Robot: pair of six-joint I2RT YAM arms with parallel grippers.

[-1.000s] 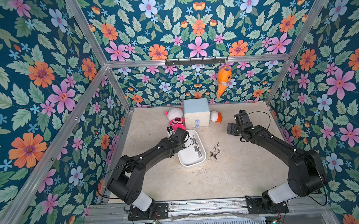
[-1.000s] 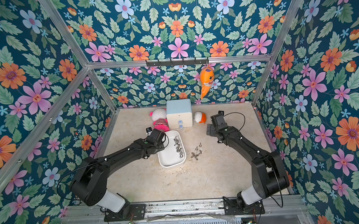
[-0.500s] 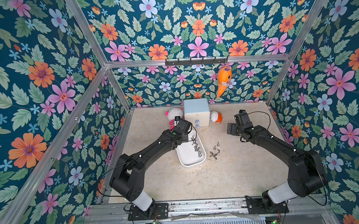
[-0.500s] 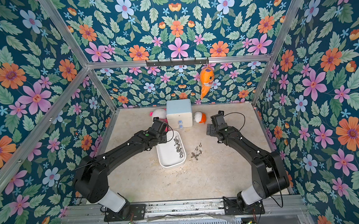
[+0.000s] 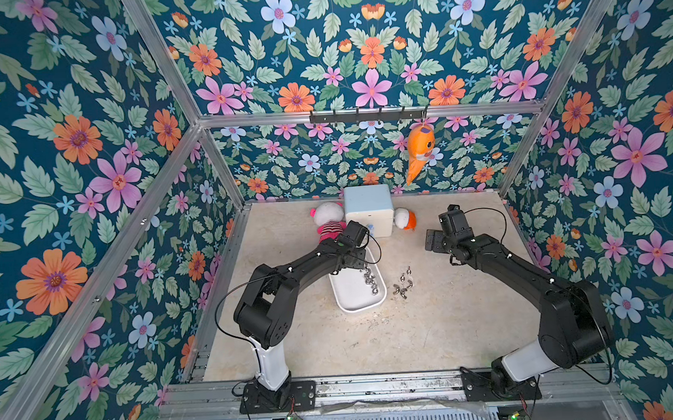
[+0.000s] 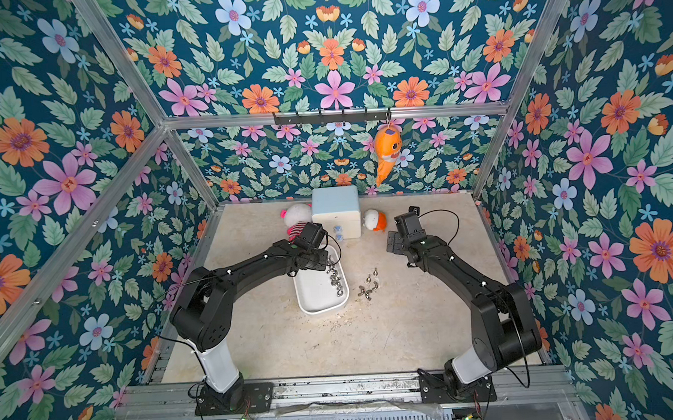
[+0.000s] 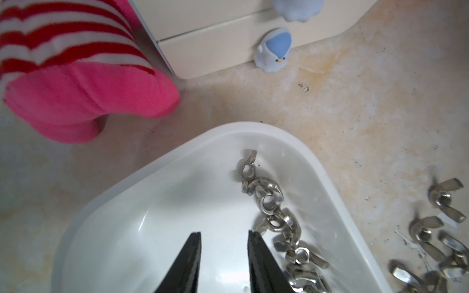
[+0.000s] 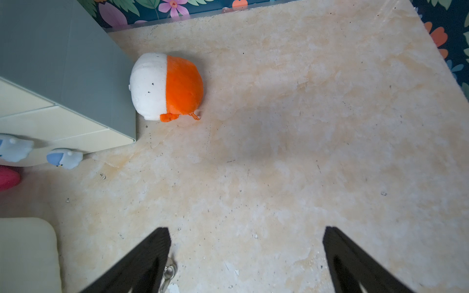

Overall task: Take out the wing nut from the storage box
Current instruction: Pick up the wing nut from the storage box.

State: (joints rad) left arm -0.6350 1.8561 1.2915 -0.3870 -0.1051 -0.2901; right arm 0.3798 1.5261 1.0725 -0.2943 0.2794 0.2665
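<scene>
We hold our left gripper [image 7: 223, 243] in the storage box [image 7: 144, 175], jaws narrow and empty, beside the wing nuts [image 7: 269, 203] along its wall, ready to pinch one; our right gripper [image 8: 246, 230] hovers wide open, aside.

The mottled beige tabletop [image 5: 430, 331] before me carries the white storage box [image 5: 352, 296], with loose wing nuts [image 5: 400, 288] just beside it, toward my right arm. At the back stands a small drawer cabinet [image 5: 368, 205], flanked by a pink-striped plush doll [image 5: 327, 223] and an orange-and-white plush ball [image 5: 404, 219].
</scene>
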